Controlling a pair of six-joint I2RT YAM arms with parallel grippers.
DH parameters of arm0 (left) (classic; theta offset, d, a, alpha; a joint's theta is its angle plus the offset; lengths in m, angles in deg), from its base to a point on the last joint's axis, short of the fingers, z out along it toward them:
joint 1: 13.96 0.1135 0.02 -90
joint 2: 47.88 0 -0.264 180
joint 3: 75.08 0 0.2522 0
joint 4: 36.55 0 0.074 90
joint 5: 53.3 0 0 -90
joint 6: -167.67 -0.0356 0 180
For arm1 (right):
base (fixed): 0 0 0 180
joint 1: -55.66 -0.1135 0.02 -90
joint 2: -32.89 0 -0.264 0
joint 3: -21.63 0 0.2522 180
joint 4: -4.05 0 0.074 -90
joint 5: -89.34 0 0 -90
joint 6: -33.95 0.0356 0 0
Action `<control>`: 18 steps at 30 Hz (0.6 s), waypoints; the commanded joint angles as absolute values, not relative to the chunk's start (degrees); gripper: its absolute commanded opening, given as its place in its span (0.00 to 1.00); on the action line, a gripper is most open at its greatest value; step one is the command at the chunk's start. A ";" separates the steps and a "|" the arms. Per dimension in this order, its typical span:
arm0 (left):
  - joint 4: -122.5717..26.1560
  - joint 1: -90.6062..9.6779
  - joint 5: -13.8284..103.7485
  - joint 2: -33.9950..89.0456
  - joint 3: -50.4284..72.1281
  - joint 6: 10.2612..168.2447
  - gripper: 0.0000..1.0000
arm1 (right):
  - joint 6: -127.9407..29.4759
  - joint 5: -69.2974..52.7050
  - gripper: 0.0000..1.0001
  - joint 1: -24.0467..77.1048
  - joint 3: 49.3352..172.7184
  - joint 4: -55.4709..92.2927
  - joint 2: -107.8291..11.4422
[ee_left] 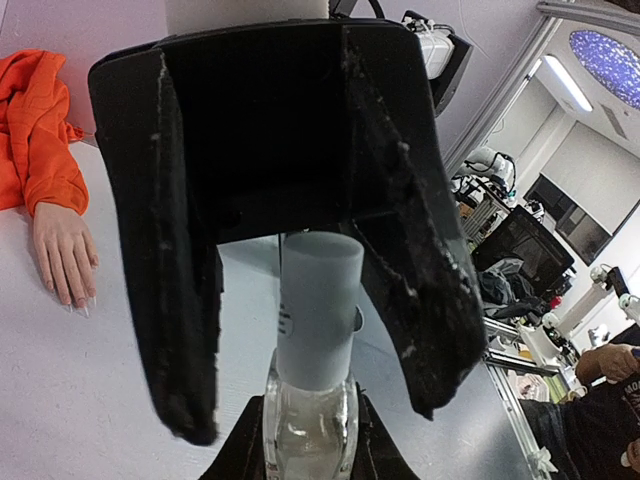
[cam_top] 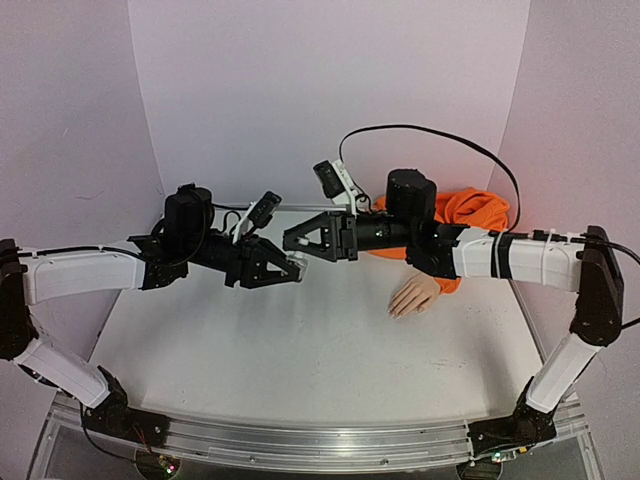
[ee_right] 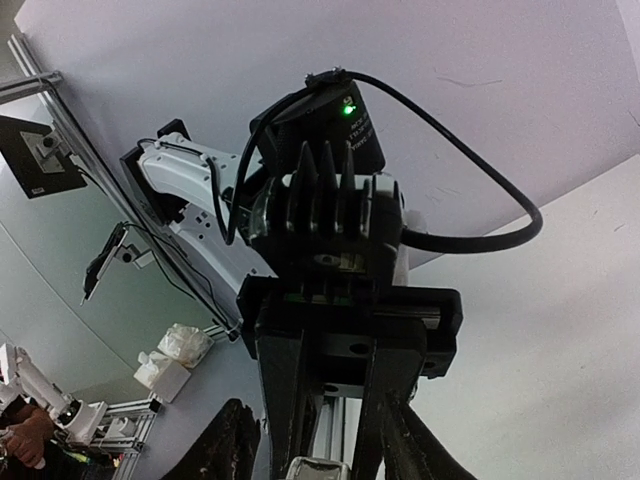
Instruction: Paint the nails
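1. Two grippers meet: left gripper (cam_top: 290, 270) clamps the clear bottle (ee_left: 310, 432); right gripper (cam_top: 297, 248), jaws apart, straddles its grey cap (ee_left: 320, 310).
2. Rightward and lower, the nails (ee_left: 78, 303) lie on the mannequin hand (cam_top: 415, 295), nearer the right gripper.

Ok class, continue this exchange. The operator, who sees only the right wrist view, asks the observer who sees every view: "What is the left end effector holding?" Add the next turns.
Observer: The left end effector is shut on a small clear bottle with a grey cap.
Operator: Is my right end effector on that cap?
Observer: Its fingers stand either side of the cap, with a gap showing on both sides.
Operator: And where are the nails?
Observer: On the mannequin hand, which lies palm down on the table on the right arm's side.
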State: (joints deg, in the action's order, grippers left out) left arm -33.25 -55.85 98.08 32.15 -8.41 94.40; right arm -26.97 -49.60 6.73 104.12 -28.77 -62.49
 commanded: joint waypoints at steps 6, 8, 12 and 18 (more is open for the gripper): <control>-29.92 -55.89 100.41 32.46 -5.01 93.63 0.00 | -23.84 -56.83 0.18 6.66 106.51 -37.15 -63.49; -29.92 -55.88 100.28 32.75 -4.73 93.75 0.00 | -23.28 -57.33 0.12 6.69 106.36 -38.11 -63.82; -29.92 -55.89 97.46 32.52 -4.87 93.23 0.00 | -23.07 -56.98 0.03 6.62 105.55 -38.95 -64.02; -30.09 -55.89 72.71 29.88 -7.08 92.50 0.00 | -23.49 -51.16 0.00 6.67 103.82 -38.35 -64.90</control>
State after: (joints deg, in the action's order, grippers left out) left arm -33.27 -56.03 93.91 32.35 -8.06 93.57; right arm -23.97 -53.04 7.69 104.23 -34.41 -64.43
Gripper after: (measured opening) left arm 0.213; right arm 0.152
